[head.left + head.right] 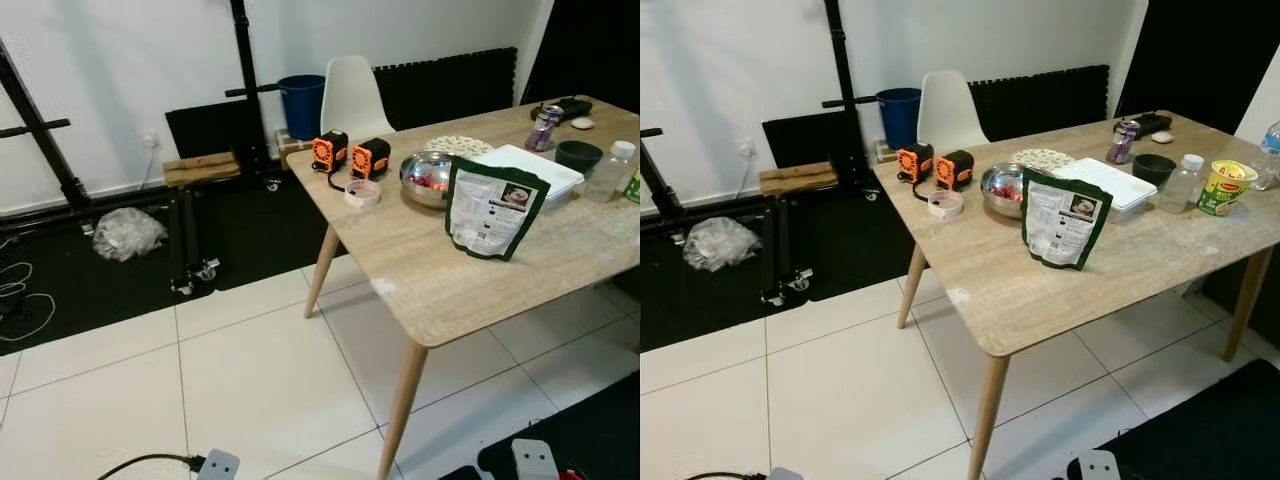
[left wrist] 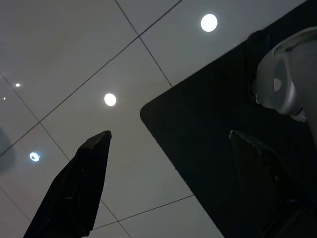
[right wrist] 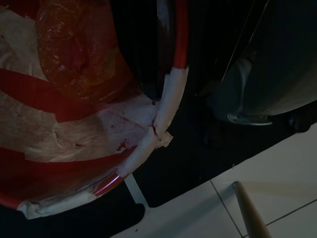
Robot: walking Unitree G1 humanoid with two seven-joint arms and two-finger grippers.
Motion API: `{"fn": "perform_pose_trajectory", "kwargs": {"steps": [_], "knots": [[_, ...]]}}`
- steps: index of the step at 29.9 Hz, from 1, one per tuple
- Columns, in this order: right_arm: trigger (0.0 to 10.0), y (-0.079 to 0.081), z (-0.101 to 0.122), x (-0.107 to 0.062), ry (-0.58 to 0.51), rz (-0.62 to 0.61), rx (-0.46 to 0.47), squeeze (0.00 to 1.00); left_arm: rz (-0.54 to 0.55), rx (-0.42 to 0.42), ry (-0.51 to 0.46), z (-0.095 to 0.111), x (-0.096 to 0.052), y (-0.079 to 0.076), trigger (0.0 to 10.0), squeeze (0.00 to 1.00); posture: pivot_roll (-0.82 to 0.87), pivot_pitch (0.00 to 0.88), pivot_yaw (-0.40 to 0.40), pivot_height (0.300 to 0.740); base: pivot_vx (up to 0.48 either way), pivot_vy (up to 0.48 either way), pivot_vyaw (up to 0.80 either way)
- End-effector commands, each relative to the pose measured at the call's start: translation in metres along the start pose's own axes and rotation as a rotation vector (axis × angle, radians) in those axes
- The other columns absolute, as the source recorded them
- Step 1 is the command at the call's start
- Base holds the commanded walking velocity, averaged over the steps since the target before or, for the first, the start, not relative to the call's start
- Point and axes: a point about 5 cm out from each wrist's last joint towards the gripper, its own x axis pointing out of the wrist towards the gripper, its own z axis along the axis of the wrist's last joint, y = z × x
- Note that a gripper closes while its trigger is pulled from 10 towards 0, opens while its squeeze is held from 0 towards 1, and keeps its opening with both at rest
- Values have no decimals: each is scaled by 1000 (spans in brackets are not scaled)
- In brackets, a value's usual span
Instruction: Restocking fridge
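Observation:
A wooden table [image 1: 440, 280] stands ahead on my right. On it are a green food pouch [image 1: 493, 208] standing upright, a metal bowl [image 1: 428, 178] with red contents, a flat white box [image 1: 530, 170], a clear bottle [image 1: 611, 170], a dark cup [image 1: 578, 157], a can [image 1: 545, 127] and a yellow noodle cup [image 1: 1227, 187]. My left gripper [image 2: 168, 183] hangs open and empty over white tiles and a black mat [image 2: 213, 139]. In the right wrist view, a round red container [image 3: 74, 124] patched with white tape sits very close to the camera.
Two orange-black devices [image 1: 350, 155] and a tape roll [image 1: 362, 192] lie near the table's left edge. Behind the table are a white chair [image 1: 352, 95] and a blue bin [image 1: 302, 105]. A black stand with a plank [image 1: 200, 168], a plastic bag [image 1: 128, 233] and a plug [image 1: 215, 465] are on the floor.

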Motion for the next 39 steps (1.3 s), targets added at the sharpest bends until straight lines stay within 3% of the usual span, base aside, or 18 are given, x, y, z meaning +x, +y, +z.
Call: {"fn": "perform_pose_trajectory", "kwargs": {"steps": [1, 8, 24, 39], "knots": [[10000, 0, 6, 1, -13, -7, -9, 0, 5, -18, -4, 3, 0, 1, 10000, 0, -11, 0, -12, 740, -315, 0, 0], [10000, -4, -7, -1, 17, -26, 11, 0, 2, -38, 49, -17, -1, -1, 10000, 0, -21, 0, -10, 740, -317, 0, 0], [10000, -9, -5, -1, 9, -48, 27, 0, 11, -42, 14, -6, 0, 2, 10000, 0, -26, 0, 2, 740, -316, 0, 0], [10000, -12, -12, -2, 30, -48, 4, 0, 4, -42, 40, -17, -1, 1, 10000, 0, -25, 0, -7, 740, -315, 0, 0]]}}
